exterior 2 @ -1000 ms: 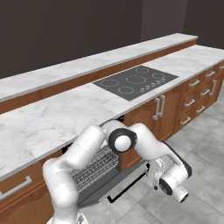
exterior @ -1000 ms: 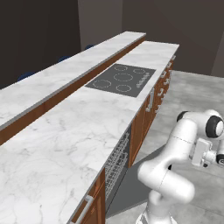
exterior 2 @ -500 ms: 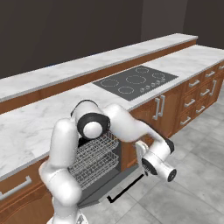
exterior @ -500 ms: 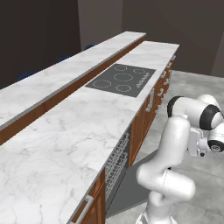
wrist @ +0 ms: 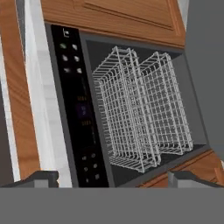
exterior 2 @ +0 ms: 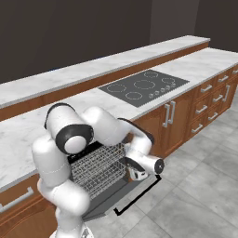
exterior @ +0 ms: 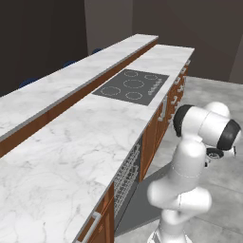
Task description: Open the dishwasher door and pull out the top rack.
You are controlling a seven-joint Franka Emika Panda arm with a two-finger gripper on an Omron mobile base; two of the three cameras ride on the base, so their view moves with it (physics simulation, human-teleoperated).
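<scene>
the dishwasher door (exterior 2: pixel 109 202) is down, lying flat and low in front of the cabinets with its black bar handle (exterior 2: pixel 139 197) out toward the floor, so the first half of the job looks done. in the right base view the wire racks sit above it in the open cavity, and the top rack (exterior 2: pixel 100 158) seems to reach a little past the cabinet front, though from this angle i can't say how far it is out; i'd judge the pull is barely begun or not begun. in the hand view, rolled on its side, two wire baskets show inside the grey tub beside the dark control strip (wrist: pixel 81 113), and the one nearer that strip i take for the top rack (wrist: pixel 120 109).

the arm rises from the base, folds at its dark elbow and reaches forward and down, with the hand sitting just in front of the racks and over the open door. the gripper (exterior 2: pixel 135 173) faces the opening, its fingers spread wide with nothing between them, and it looks apart from the wire. what's left, as i read it: get the fingers onto the front wire of the top rack and draw it out over the door
</scene>
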